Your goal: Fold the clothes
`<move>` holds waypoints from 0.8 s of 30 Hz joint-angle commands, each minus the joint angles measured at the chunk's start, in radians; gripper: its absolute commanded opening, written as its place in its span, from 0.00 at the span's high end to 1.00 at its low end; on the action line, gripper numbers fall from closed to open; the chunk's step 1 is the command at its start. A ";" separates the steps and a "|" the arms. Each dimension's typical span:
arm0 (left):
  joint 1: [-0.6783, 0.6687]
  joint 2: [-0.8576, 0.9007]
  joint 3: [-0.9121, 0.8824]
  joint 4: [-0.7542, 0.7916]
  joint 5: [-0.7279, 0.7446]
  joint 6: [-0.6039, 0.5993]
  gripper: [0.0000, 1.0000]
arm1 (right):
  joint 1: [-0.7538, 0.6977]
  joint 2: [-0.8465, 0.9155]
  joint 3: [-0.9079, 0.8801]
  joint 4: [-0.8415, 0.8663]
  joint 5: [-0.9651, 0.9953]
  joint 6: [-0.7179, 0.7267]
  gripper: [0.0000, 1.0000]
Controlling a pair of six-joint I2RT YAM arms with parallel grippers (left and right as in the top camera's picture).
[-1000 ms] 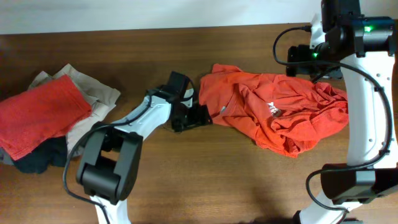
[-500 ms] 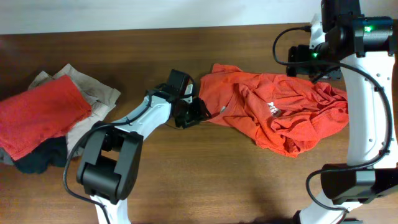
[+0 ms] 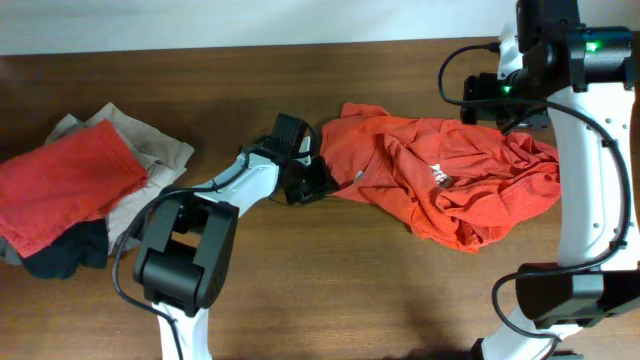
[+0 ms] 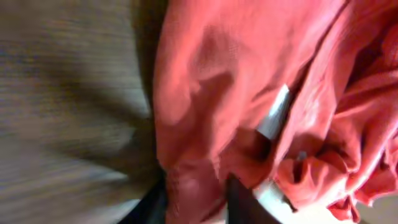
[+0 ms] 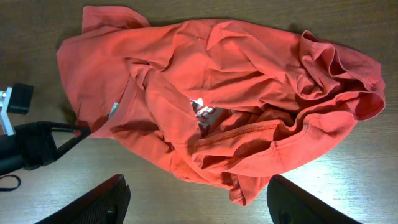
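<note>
Dark brown wooden table [image 3: 400, 300] with a fine grain and a dull sheen fills nearly every view, and a pale strip of wall [image 3: 250, 20] runs along its far edge. At the left end lies a loose pile of clothes: a soft red folded cloth [image 3: 60, 190] on top, a rumpled beige cloth [image 3: 150, 150] spreading out behind and beside it, and a dark navy cloth [image 3: 60, 255] showing at the near edge. Well apart from that pile, on the right half of the table, the crumpled orange-red T-shirt [image 3: 440, 180] lies unfolded in a wide, irregular heap, its thin knit thrown into ridges and deep creases, with a patch of white print [image 3: 438, 175] caught in the folds. The left wrist view shows a small white label [image 4: 273, 112] on the fabric, though that picture is blurred. The left gripper [image 3: 312, 180] lies low on the table at the shirt's left edge; its black fingers [image 4: 239, 199] stand either side of a fold of the hem and, in the right wrist view, taper to a point on that edge, so they appear to be closing on the cloth. The right gripper [image 5: 199, 186] hangs high over the shirt with its jaws spread wide and nothing between them. A black cable [image 3: 455, 70] loops beside the white right arm, where a green light [image 3: 592, 45] glows.
</note>
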 commanded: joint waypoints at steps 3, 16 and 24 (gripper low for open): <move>-0.006 0.036 0.003 0.006 -0.013 0.018 0.99 | 0.003 0.001 -0.004 -0.005 -0.006 -0.003 0.25; 0.126 -0.157 0.346 -0.471 -0.383 0.363 0.99 | 0.003 0.001 -0.042 -0.002 -0.006 -0.003 0.24; 0.209 -0.191 0.457 -0.540 -0.485 0.461 0.99 | 0.004 0.001 -0.238 0.052 -0.105 -0.036 0.24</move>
